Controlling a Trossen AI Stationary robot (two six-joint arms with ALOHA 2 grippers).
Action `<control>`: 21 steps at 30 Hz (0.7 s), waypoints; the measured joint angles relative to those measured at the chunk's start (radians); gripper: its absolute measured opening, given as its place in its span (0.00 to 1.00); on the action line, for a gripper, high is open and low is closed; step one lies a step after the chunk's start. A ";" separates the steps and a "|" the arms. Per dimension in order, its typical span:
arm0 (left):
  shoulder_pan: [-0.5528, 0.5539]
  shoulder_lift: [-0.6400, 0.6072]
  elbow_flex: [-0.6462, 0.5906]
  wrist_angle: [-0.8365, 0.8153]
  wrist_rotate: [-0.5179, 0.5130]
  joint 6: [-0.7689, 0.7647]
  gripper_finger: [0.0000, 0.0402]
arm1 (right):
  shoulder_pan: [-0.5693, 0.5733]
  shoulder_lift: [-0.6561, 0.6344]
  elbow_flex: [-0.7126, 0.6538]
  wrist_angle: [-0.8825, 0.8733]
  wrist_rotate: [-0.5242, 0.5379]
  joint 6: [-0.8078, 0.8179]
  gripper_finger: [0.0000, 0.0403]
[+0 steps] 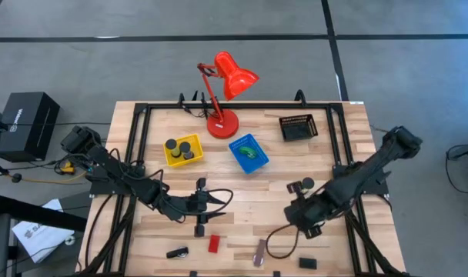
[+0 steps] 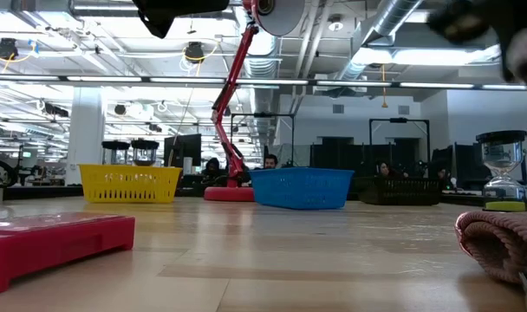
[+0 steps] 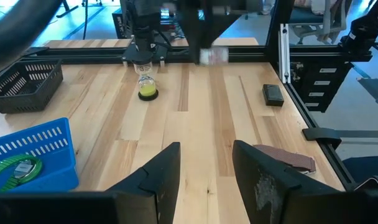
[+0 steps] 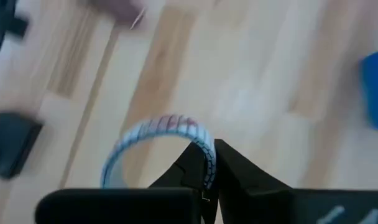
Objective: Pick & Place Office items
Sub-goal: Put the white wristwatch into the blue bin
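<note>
The right gripper [image 4: 204, 165] is pinching the rim of a silvery ridged ring [image 4: 158, 146], holding it above the pale wooden table [image 1: 257, 192] near its right side. The left gripper [image 3: 204, 165] is hovering half open over the middle, holding nothing.

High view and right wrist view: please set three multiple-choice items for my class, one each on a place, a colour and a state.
1. Where does the green piece lie?
A. the yellow tray
B. the blue tray
C. the black tray

2. What colour is the tray that holds the black discs?
A. yellow
B. blue
C. red

3. How do the jaws of the right gripper stand?
A. wide open, empty
B. shut on nothing
C. shut on the silvery ring

Key:
1 B, green shows inside the blue mesh.
2 A, the discs sit within yellow walls.
3 C, the ring's band is pinched between the tips.
</note>
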 joint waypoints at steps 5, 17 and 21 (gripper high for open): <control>0.000 0.000 0.000 0.000 0.000 0.000 0.35 | -0.034 -0.091 0.000 -0.005 0.126 -0.029 0.03; 0.000 0.000 0.000 0.000 0.000 0.000 0.35 | -0.147 -0.029 0.000 0.060 0.364 -0.070 0.03; 0.000 0.000 0.000 0.000 0.000 0.000 0.35 | -0.180 0.040 0.000 0.059 0.455 0.012 0.03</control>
